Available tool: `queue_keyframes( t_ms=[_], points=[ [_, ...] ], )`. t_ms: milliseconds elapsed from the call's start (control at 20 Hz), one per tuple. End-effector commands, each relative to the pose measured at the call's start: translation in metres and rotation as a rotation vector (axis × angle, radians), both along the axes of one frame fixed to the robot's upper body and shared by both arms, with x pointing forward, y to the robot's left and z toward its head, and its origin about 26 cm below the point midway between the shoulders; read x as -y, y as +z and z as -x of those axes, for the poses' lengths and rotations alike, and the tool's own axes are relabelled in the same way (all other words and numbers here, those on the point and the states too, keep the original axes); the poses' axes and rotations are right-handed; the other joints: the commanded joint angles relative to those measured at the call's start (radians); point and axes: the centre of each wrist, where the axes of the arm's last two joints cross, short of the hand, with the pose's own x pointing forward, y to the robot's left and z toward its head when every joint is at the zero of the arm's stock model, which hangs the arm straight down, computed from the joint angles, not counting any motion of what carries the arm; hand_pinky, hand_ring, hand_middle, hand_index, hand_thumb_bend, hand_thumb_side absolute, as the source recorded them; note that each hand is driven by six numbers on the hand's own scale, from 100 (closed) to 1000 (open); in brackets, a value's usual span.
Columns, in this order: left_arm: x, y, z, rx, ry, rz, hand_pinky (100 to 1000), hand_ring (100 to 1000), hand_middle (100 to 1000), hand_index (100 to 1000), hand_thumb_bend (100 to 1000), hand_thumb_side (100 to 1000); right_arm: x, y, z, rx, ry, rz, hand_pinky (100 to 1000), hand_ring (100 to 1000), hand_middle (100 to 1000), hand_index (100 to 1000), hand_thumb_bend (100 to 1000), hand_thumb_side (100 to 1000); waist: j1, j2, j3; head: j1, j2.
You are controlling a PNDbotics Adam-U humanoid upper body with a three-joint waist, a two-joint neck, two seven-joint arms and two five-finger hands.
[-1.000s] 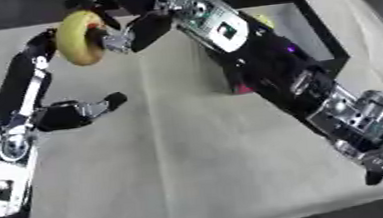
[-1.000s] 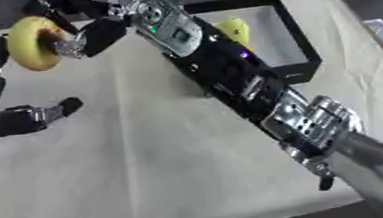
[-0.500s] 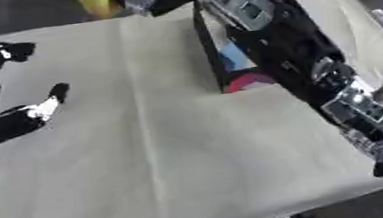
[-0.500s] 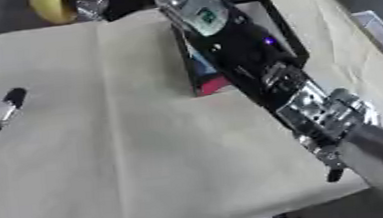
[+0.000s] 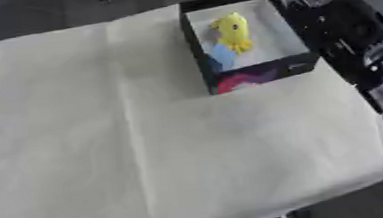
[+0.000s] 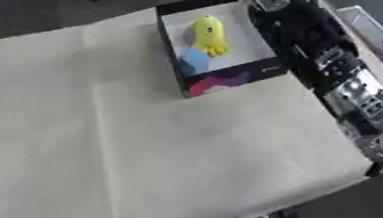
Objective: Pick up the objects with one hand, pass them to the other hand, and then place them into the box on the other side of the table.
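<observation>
Left eye view | right arm (image 5: pixel 346 41) beside box (image 5: pixel 253 72) | hands out of view

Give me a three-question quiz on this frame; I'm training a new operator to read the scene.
1. True or false: the box holds a yellow toy.
2. Which side of the table holds the box: A far right, B near left, C centre?
3. Fill in: the right arm runs along the table's ____ edge.

Key: 1 true. 2 A. 3 right. Neither hand shows in either view.
</observation>
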Motion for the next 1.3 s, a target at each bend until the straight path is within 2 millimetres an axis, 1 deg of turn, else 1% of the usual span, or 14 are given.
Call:
queue_keyframes(
  t_ms=[50, 250, 450, 550, 650, 850, 950, 1050, 1100, 1150, 1250, 1300],
  points=[
    [-0.028, 0.02, 0.011, 0.084, 0.034, 0.073, 849, 719, 719, 806, 334, 504, 0.036, 0.02, 0.017, 0.072, -0.109, 0.055, 862, 988, 250, 637, 100, 168, 0.002, -0.012, 0.002, -0.022, -0.033],
    [-0.044, 0.016, 0.018, 0.111, 0.071, 0.151, 851, 717, 716, 802, 330, 497, 0.061, 0.006, 0.025, 0.069, -0.189, 0.095, 860, 992, 250, 638, 100, 187, 0.003, -0.005, 0.004, -0.045, -0.066],
    [-0.054, 0.014, 0.023, 0.133, 0.105, 0.194, 854, 717, 716, 802, 328, 495, 0.078, -0.006, 0.03, 0.054, -0.233, 0.126, 859, 997, 249, 639, 100, 204, 0.006, 0.003, 0.006, -0.073, -0.104],
    [-0.057, 0.013, 0.025, 0.139, 0.118, 0.209, 854, 717, 714, 801, 325, 497, 0.082, -0.01, 0.032, 0.053, -0.24, 0.141, 857, 996, 249, 637, 100, 214, 0.007, 0.006, 0.006, -0.081, -0.115],
    [-0.059, 0.012, 0.026, 0.146, 0.13, 0.219, 855, 717, 713, 800, 326, 493, 0.087, -0.013, 0.033, 0.051, -0.249, 0.159, 855, 994, 249, 636, 100, 228, 0.007, 0.008, 0.006, -0.088, -0.118],
    [-0.06, 0.014, 0.028, 0.17, 0.14, 0.233, 856, 716, 709, 799, 329, 486, 0.096, -0.021, 0.036, 0.04, -0.277, 0.213, 849, 993, 254, 637, 100, 258, 0.006, 0.008, 0.007, -0.096, -0.113],
    [-0.06, 0.015, 0.028, 0.177, 0.144, 0.237, 857, 716, 709, 800, 329, 486, 0.1, -0.025, 0.037, 0.031, -0.286, 0.255, 847, 1000, 268, 654, 100, 273, 0.006, 0.008, 0.008, -0.097, -0.11],
    [-0.061, 0.015, 0.029, 0.182, 0.15, 0.24, 858, 717, 710, 800, 328, 486, 0.104, -0.029, 0.038, 0.024, -0.285, 0.313, 848, 1000, 301, 686, 100, 259, 0.005, 0.008, 0.009, -0.097, -0.104],
    [-0.061, 0.015, 0.029, 0.184, 0.153, 0.242, 858, 717, 709, 800, 328, 485, 0.105, -0.031, 0.039, 0.025, -0.283, 0.338, 850, 1000, 332, 717, 100, 259, 0.005, 0.008, 0.01, -0.095, -0.101],
    [-0.062, 0.015, 0.029, 0.187, 0.156, 0.243, 858, 718, 709, 800, 329, 484, 0.107, -0.033, 0.039, 0.026, -0.275, 0.367, 858, 1000, 436, 824, 100, 279, 0.005, 0.009, 0.01, -0.093, -0.098],
    [-0.063, 0.016, 0.03, 0.193, 0.162, 0.245, 858, 718, 709, 801, 328, 483, 0.109, -0.034, 0.041, 0.026, -0.244, 0.444, 865, 1000, 563, 930, 100, 306, 0.004, 0.009, 0.011, -0.09, -0.092],
    [-0.063, 0.016, 0.03, 0.195, 0.166, 0.246, 859, 718, 709, 801, 327, 482, 0.109, -0.032, 0.042, 0.036, -0.225, 0.486, 889, 1000, 665, 1000, 105, 310, 0.004, 0.009, 0.01, -0.088, -0.088]
  ],
)
